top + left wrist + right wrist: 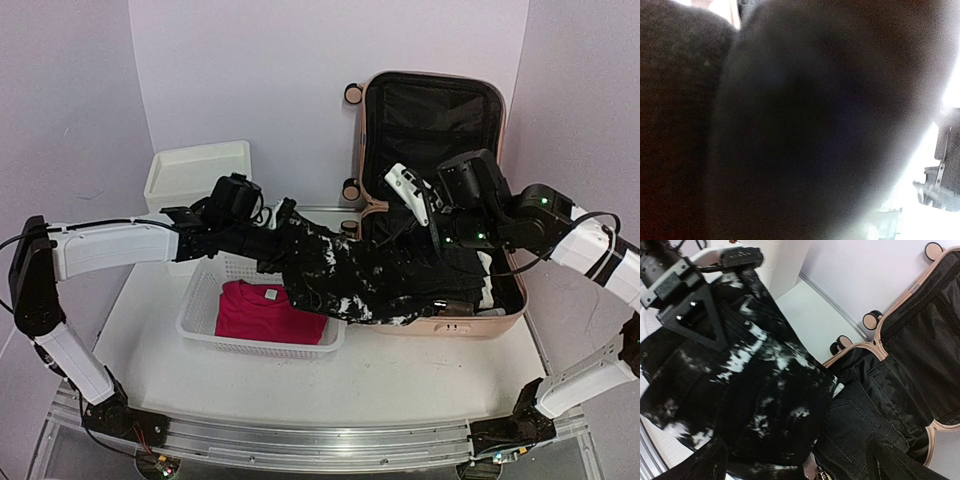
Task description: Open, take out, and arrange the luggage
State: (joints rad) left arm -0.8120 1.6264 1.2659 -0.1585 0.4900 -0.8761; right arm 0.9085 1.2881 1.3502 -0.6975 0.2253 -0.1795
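- Black denim-looking fabric with white splotches is what the left gripper (283, 215) has got. Its fingers are pressed together on one edge of the garment (340, 270), so that end hangs up off the table.
- The left wrist view is just dark blurry cloth right against the lens, so no more detail from there.
- The left arm runs nearly level, stretched from the left side toward the middle. Its wrist is above the far edge of the white perforated basket (260, 345).
- The right gripper (800, 462) is spread wide. Its fingers (707, 462) sit at the two bottom corners of its own view with nothing pinched between them, and it hovers over the open case.
- The right arm comes in from the right with a bent elbow, its forearm over the right side of the case.
- The luggage (440, 325) sits back right on the table (420, 390), open. Its lid (430, 110) stands upright near the back wall with black lining showing. The lower shell lies flat with dark clothes in it.
- The garment's other end drapes over the shell's left rim.
- The basket is just beside the case's front left corner, though whether they touch, can't tell.
- The white drawer unit (195, 170) is behind the basket at the back left.
- White table surface shows in front of the basket and case, toward the arm bases.
- The count is two arms, one case with three casters (871, 319) visible, one basket holding one red shirt (262, 310), and one drawer unit.
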